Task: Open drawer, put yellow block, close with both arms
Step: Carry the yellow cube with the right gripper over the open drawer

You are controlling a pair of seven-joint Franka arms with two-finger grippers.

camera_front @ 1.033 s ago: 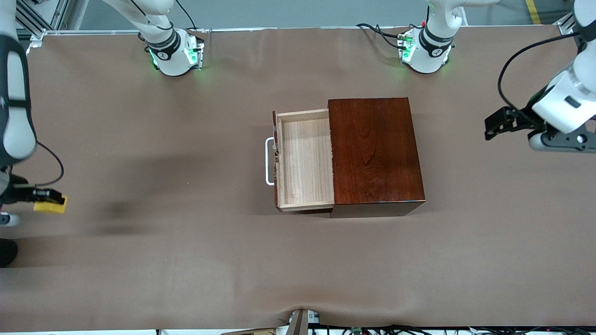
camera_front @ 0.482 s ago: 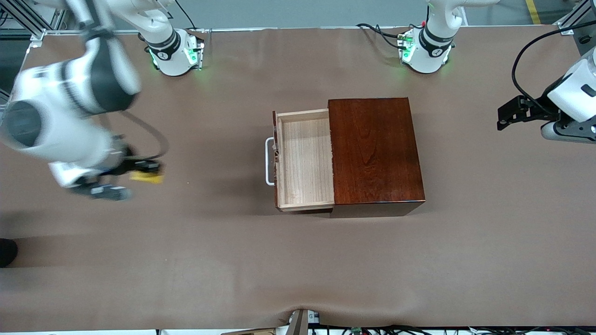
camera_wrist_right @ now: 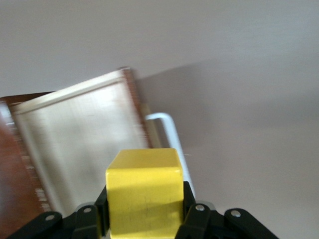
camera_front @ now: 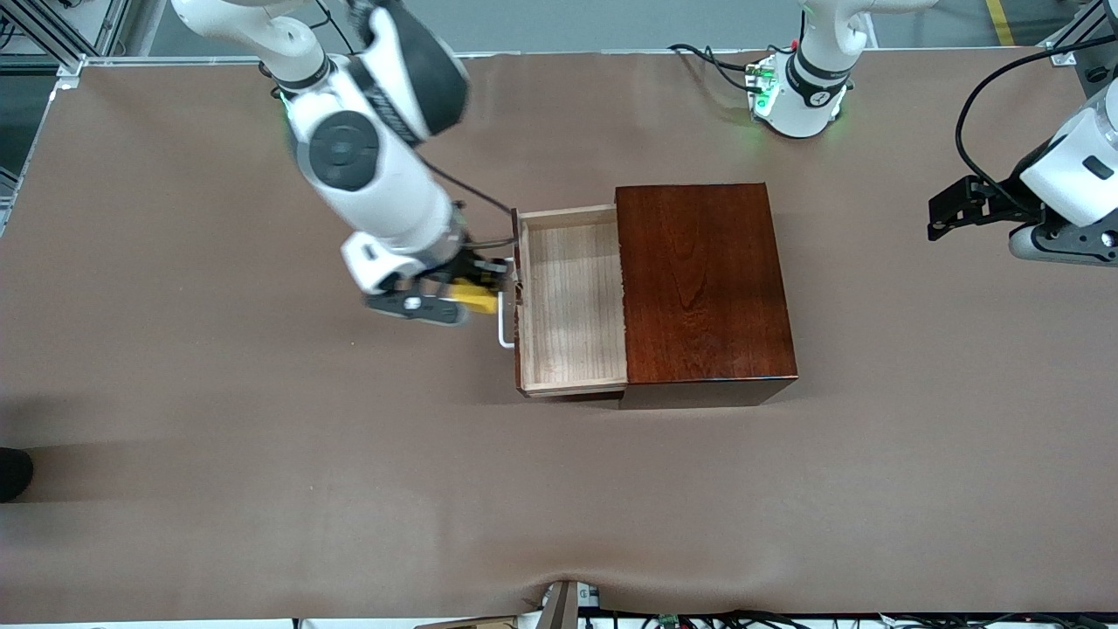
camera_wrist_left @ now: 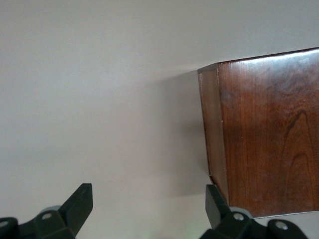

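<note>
The drawer [camera_front: 572, 297] stands pulled out of the mahogany box [camera_front: 703, 279], its pale wood tray bare and its white handle [camera_front: 504, 319] pointing toward the right arm's end of the table. My right gripper [camera_front: 476, 293] is shut on the yellow block [camera_front: 472, 298] and hangs just above the handle, at the drawer's front. In the right wrist view the yellow block [camera_wrist_right: 143, 191] sits squeezed between the black fingers [camera_wrist_right: 195, 216], with the open drawer [camera_wrist_right: 79, 144] below. My left gripper [camera_front: 948, 214] waits open over the table past the box's back end; its fingers [camera_wrist_left: 79, 201] hold nothing.
The mahogany box [camera_wrist_left: 266, 134] shows close by in the left wrist view. Cables [camera_front: 725, 65] lie near the left arm's base [camera_front: 799, 96]. Brown table cover [camera_front: 262, 454] stretches all around the box.
My right arm has swung fast from the table's right-arm end to the drawer's handle, carrying the yellow block. The left gripper has shifted only slightly.
</note>
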